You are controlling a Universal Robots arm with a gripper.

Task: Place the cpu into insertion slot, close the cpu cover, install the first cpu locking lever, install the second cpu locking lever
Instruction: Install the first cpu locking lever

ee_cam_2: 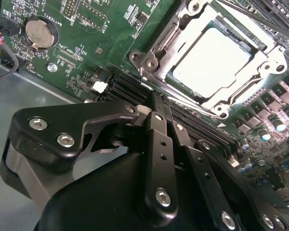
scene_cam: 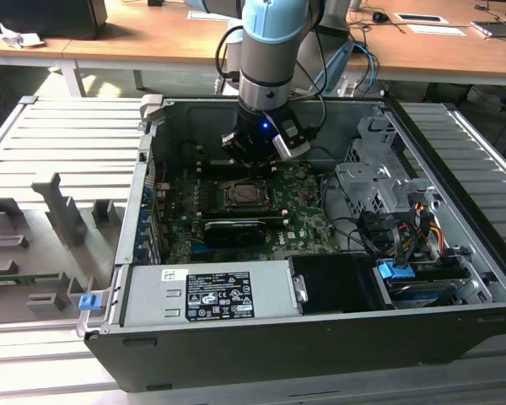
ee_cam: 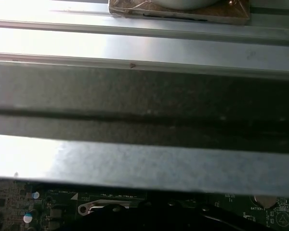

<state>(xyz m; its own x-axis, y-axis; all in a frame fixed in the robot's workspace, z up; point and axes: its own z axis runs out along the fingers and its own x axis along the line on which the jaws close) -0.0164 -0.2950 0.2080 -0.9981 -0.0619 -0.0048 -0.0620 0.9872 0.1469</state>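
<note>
- Grey slotted fixture plate (scene_cam: 42,202) at the exterior view's left, outside the computer case (scene_cam: 261,363), with grey holder blocks and a small blue clip (scene_cam: 88,301) near the case's front left corner.
- Silver power supply (scene_cam: 211,293) with a white label along the case's front edge (print too small to matter).
- Green motherboard (scene_cam: 299,215) on the case floor; a long black card (scene_cam: 234,230) lying just in front of the socket.
- Cpu (scene_cam: 244,195) (ee_cam_2: 208,61) seated in the insertion slot (scene_cam: 244,196) near the board's middle, pale top glaring white in the second wrist view.
- Cpu cover (ee_cam_2: 253,72) lying flat around the chip, its window framing the top; far corner cut off by the frame edge. Whether the locking levers are latched: cannot tell.
- Gripper (scene_cam: 255,160) (ee_cam_2: 159,103) hovering just behind the socket toward the case's rear wall, fingers (ee_cam_2: 161,144) pressed together with nothing between them; tips partly hidden by its own black body.
- Round coin battery (ee_cam_2: 40,32) near the board's edge in the second wrist view.
- First wrist view mostly blocked by grey metal bars (ee_cam: 144,163) (a thin strip of green board below, hard to make out).
- Drive cage (scene_cam: 379,181) and tangled cables (scene_cam: 405,232) at the case's right side in the exterior view.
</note>
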